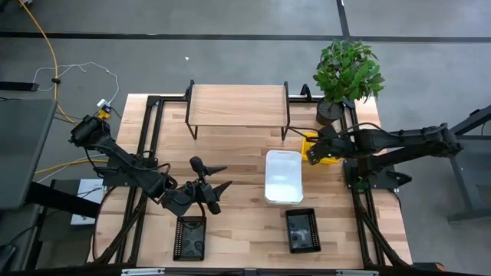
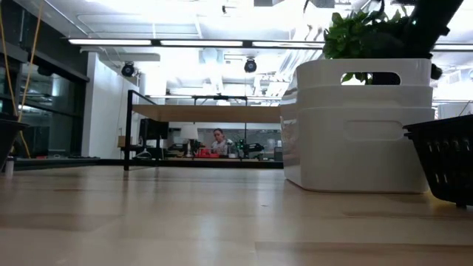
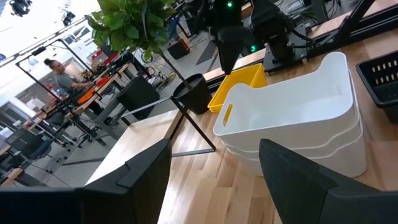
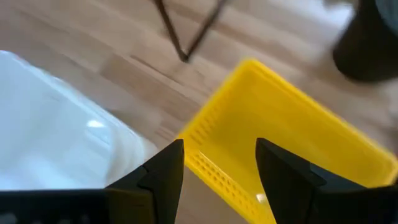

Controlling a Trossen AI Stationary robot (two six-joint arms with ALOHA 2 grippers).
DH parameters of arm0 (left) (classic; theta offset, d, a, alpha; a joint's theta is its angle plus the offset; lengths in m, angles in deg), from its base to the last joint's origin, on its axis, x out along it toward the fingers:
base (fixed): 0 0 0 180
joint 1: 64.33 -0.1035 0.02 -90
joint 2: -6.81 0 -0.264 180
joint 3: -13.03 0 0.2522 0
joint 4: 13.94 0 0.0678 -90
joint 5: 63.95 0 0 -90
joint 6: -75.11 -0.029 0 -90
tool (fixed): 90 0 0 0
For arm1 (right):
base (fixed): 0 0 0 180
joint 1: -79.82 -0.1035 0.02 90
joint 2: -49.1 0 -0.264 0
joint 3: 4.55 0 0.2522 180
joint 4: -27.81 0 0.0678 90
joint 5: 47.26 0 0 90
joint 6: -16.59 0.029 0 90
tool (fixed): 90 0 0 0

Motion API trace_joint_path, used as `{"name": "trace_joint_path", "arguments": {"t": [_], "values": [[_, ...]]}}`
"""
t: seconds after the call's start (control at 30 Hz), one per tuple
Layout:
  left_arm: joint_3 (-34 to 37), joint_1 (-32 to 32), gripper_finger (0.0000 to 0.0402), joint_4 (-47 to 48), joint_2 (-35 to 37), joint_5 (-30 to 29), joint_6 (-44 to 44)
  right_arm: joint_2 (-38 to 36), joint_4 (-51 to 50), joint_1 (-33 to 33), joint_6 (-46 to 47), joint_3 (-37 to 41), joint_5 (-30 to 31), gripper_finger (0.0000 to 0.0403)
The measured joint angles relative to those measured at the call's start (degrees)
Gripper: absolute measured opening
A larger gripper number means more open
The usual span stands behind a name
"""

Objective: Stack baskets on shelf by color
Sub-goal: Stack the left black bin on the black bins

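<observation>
Here the white baskets [image 1: 283, 176], nested in a stack, sit on the table [image 1: 245, 222] in front of the shelf [image 1: 238, 106], whose top is bare. Just beside the stack, toward the plant [image 1: 347, 73], lies the yellow basket [image 1: 320, 150]. The right gripper [image 1: 313, 147] hangs over that basket with its jaws apart, straddling the near wall and holding nothing. Two black baskets lie on the far side of the stack from the shelf: one [image 1: 302, 230] close to the stack, the other [image 1: 190, 238] well apart from it. The left gripper [image 1: 221, 187] hovers beside the stack, over bare table between that second black basket and the shelf, jaws spread wide and empty.
</observation>
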Motion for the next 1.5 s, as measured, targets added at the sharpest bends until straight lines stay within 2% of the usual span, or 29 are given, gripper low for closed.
{"name": "trace_joint_path", "arguments": {"t": [0.23,0.43,0.53,0.77,0.9,1.1,1.33,1.5], "values": [[0.0,-0.02,0.0229,0.41,0.02,-0.5,1.83,-4.55,9.58,-7.05,-7.35,-0.02,6.71,0.0186],[0.0,-1.07,0.0229,0.56,0.02,0.3,4.51,-4.22,14.06,-14.15,-10.96,-0.07,12.31,0.0186],[-0.02,-2.96,0.0229,1.95,0.02,6.06,6.57,-4.19,14.07,-16.73,-10.98,-0.07,13.63,0.0186],[0.38,-11.38,0.0229,6.21,0.02,29.15,12.62,-4.18,14.01,-20.37,-10.98,-0.07,16.37,0.0186],[2.22,-15.04,0.0229,6.43,0.04,36.02,14.98,-4.13,14.01,-21.08,-11.47,-0.07,17.49,0.0186],[3.96,-16.04,0.0229,6.76,0.11,37.88,16.56,-3.32,14.05,-21.44,-13.83,-0.11,18.25,0.0186],[4.02,-12.55,0.0229,7.64,3.18,37.57,18.28,-2.32,14.07,-21.44,-16.58,-0.11,18.59,0.0186],[4.0,-8.8,0.0229,7.76,4.45,35.94,19.06,-2.29,14.07,-21.46,-16.77,-0.11,11.58,0.0186]]}}
